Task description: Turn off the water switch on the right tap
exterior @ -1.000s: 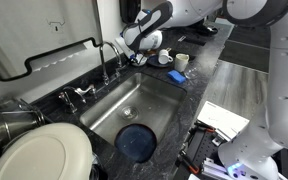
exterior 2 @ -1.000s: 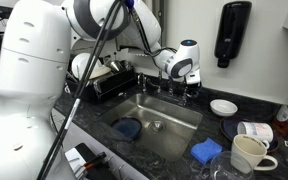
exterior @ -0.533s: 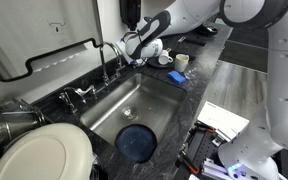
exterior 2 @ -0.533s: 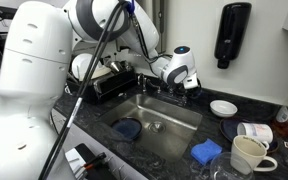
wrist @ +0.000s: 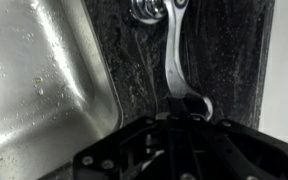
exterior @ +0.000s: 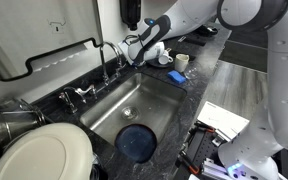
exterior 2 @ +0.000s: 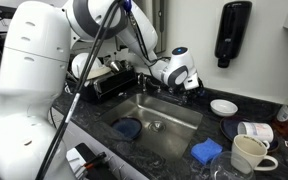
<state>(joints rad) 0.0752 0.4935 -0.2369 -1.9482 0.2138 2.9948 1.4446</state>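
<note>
The right tap (exterior: 106, 52) is a tall chrome gooseneck behind the sink. My gripper (exterior: 134, 52) sits right beside it on its right, low over the counter; it also shows in an exterior view (exterior 2: 187, 88), where it hides the tap's base. In the wrist view the water switch (wrist: 172, 55), a slim chrome lever, runs from the tap base (wrist: 149, 8) down along the dark counter and ends under my fingertips (wrist: 174, 112). The fingers look closed together, resting on the lever's end. No running water shows.
The steel sink (exterior: 149, 95) holds a blue round item (exterior: 136, 140). A low chrome-handled tap (exterior: 76, 95) stands further along the rim. Mugs (exterior: 181, 62) and a blue sponge (exterior: 174, 76) lie beyond the gripper. A mug (exterior 2: 246, 152), sponge (exterior 2: 206, 150) and bowl (exterior 2: 223, 106) sit on the counter.
My gripper has crept a little closer to the tap and slightly lower. Nothing else has moved.
</note>
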